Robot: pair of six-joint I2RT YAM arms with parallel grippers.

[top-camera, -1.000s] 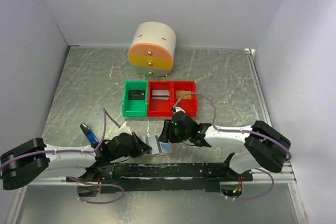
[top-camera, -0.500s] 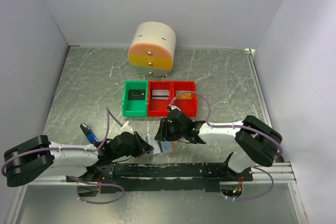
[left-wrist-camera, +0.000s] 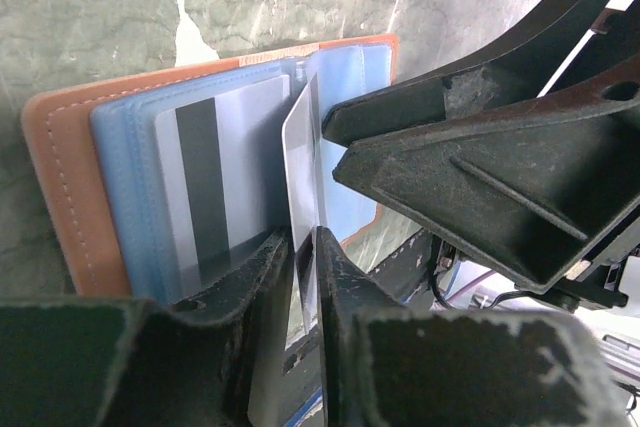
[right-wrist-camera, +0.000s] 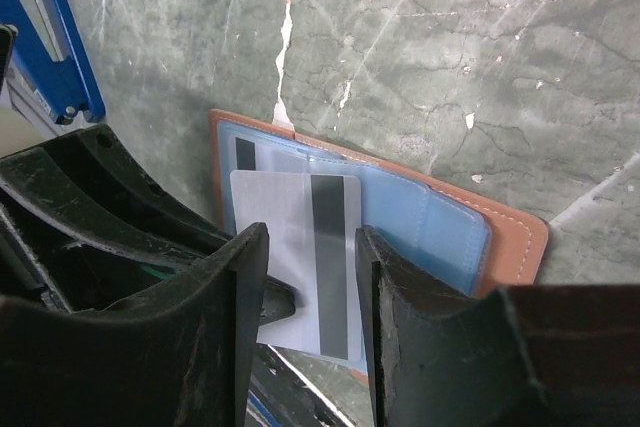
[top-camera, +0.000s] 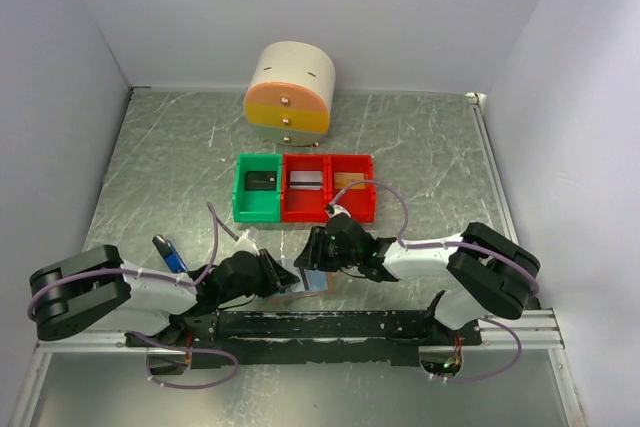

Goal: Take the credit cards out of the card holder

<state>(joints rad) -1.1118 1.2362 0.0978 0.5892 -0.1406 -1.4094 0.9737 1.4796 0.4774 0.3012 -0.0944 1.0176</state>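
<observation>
Left hand (left-wrist-camera: 303, 252) is closing on one of the credit cards (left-wrist-camera: 300, 147) but not yet pinching it; the card stands on edge over the open card holder (left-wrist-camera: 55, 187). The holder lies flat at the middle of the table's (top-camera: 420, 147) near edge. Right hand (right-wrist-camera: 310, 239) hangs close above with its fingers apart, gripping nothing; I cannot tell whether it touches the holder.

A second card (left-wrist-camera: 215, 197) sits in a blue pocket. If the pinch takes only a thin strip of the raised card, it could pivot or slip out. If its far edge is caught in the pocket, pulling may drag the unpinned holder along. The hands are nearly touching, so a careless move could knock them together.
</observation>
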